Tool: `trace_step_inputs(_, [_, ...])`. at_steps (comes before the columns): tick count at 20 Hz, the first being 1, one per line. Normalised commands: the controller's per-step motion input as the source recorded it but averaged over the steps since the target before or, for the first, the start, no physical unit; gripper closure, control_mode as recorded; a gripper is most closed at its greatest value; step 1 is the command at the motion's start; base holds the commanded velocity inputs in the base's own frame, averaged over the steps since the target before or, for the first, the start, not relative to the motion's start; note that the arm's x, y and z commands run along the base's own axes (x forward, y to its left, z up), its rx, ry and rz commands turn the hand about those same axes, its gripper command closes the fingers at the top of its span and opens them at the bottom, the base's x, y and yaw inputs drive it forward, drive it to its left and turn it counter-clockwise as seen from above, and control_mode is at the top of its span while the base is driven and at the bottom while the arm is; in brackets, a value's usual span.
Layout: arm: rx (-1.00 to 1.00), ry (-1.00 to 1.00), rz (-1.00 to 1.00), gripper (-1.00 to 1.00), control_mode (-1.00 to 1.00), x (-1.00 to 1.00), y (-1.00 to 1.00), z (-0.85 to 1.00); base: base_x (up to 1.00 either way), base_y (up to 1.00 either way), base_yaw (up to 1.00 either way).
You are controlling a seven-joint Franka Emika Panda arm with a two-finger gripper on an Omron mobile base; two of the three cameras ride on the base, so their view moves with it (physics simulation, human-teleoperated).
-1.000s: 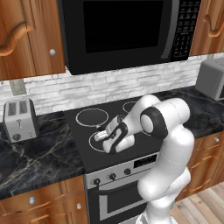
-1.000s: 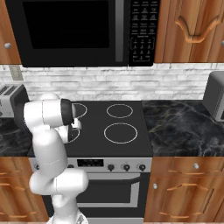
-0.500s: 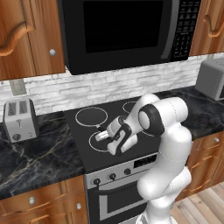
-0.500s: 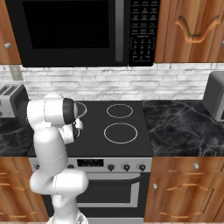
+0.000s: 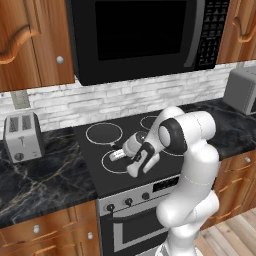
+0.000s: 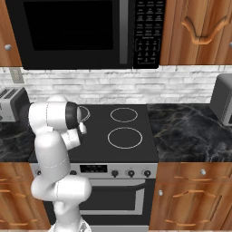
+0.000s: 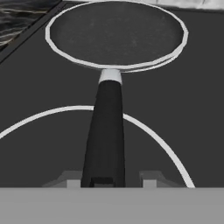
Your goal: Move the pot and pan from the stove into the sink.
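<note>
- The pan (image 7: 114,35) is sitting at the stove's (image 7: 39,96) back left corner, handle pointing at the camera.
- The gripper (image 7: 108,180) is straddling the handle's end; fingertips mostly cut off, so its grip is unclear.

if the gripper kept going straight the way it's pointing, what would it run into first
The pan's handle, which already lies between the jaws of the gripper and runs straight ahead to the pan on the stove. Pushing on would likely slide along the handle into the pan's rim; depth is hard to judge.
</note>
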Motion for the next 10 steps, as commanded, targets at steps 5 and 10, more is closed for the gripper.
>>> trace_step_inputs(5, [0.00, 0.00, 0.00, 1.00, -1.00, 0.00, 0.00, 0.00, 0.00, 0.00, 0.00])
trace_step_inputs(10, [0.00, 0.00, -0.02, 1.00, -1.00, 0.00, 0.00, 0.05, 0.00, 0.00, 0.00])
